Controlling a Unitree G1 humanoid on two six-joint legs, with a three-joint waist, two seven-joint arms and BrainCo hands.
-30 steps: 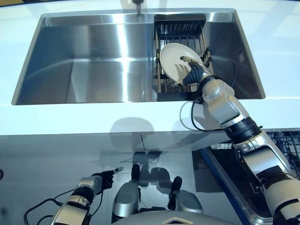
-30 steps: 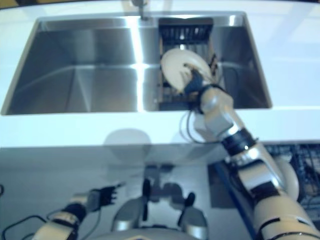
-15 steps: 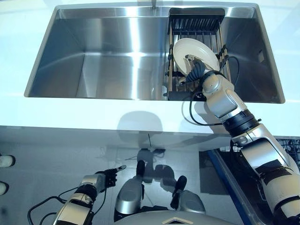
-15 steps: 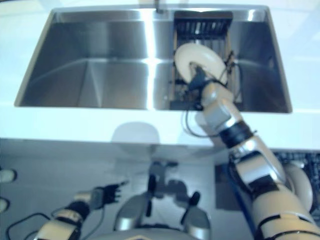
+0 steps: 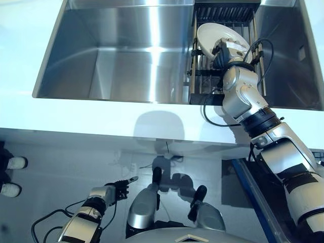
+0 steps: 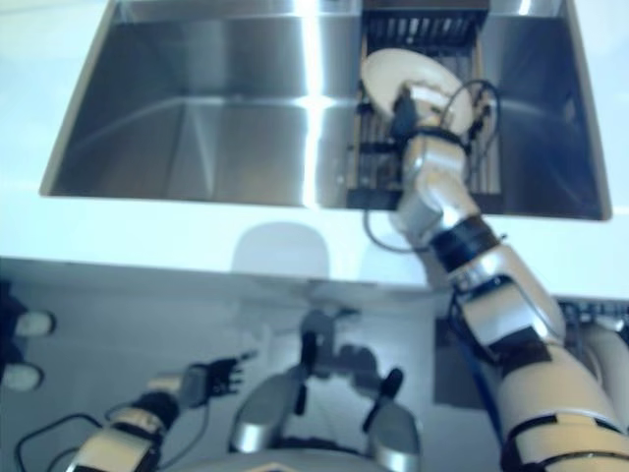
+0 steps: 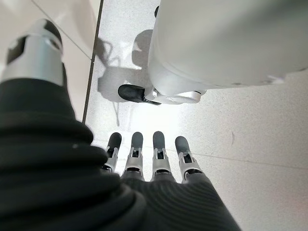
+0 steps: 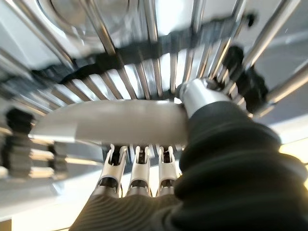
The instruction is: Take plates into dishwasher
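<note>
Right robot hand (image 5: 226, 52) pinches plate (image 5: 215, 34) rim in sink rack (image 5: 201, 76); plate tilted; left robot hand (image 5: 112, 192) relaxed, well apart.

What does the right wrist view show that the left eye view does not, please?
Only the right wrist view shows the right hand pinching the plate, thumb on one face, fingers under the other. Only the left eye view shows most of the sink, the counter, the left hand low by the floor and a person's shoes. Both show the plate over the rack.
</note>
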